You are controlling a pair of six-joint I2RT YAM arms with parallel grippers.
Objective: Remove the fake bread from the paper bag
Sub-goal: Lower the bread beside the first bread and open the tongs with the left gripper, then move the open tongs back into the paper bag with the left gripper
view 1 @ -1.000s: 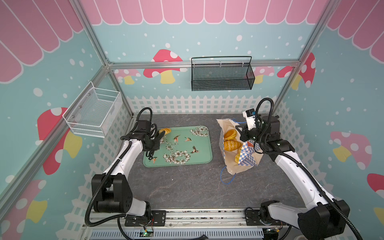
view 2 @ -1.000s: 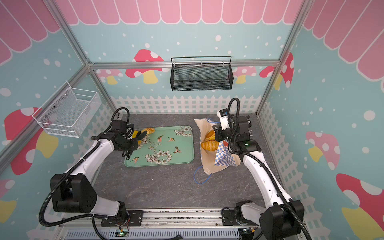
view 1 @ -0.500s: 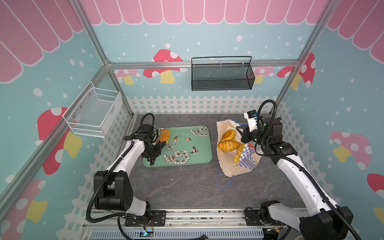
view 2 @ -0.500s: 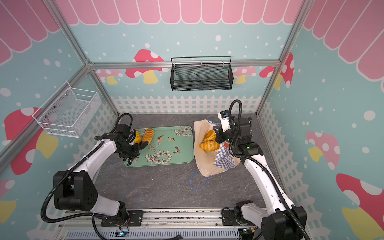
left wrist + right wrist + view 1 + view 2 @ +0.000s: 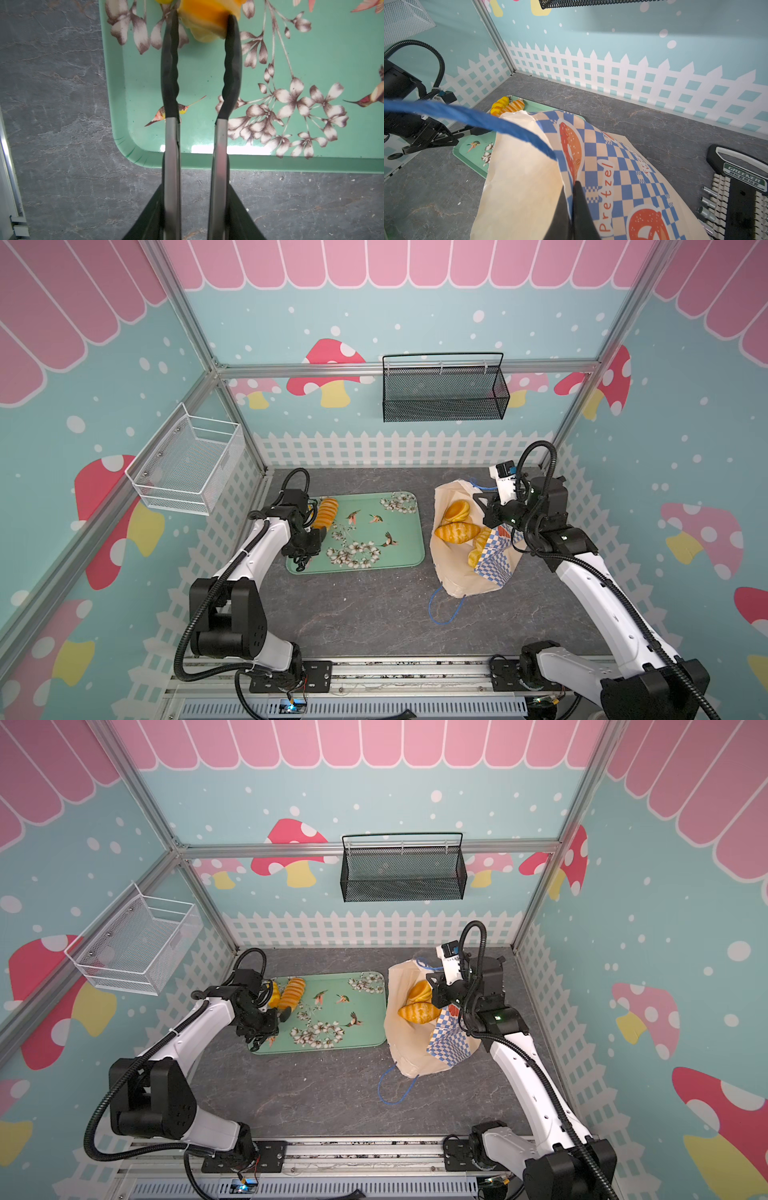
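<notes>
The cream paper bag with its blue-checkered band leans open at the right of the table. Three orange pieces of fake bread show in its mouth. My right gripper is shut on the bag's upper edge, also seen in a top view. On the green flowered tray lie a ridged orange loaf and a yellow one side by side. My left gripper hovers low over the tray. Its jaws stand apart, with the end of a loaf between the tips.
A blue cord handle trails on the grey table in front of the bag. A black mesh basket hangs on the back wall and a white wire basket on the left wall. A socket tool set lies beside the bag.
My left gripper brought the ridged loaf down onto the tray beside the yellow one, and its jaws have parted. The right gripper keeps its hold on the bag, which shifted slightly.
</notes>
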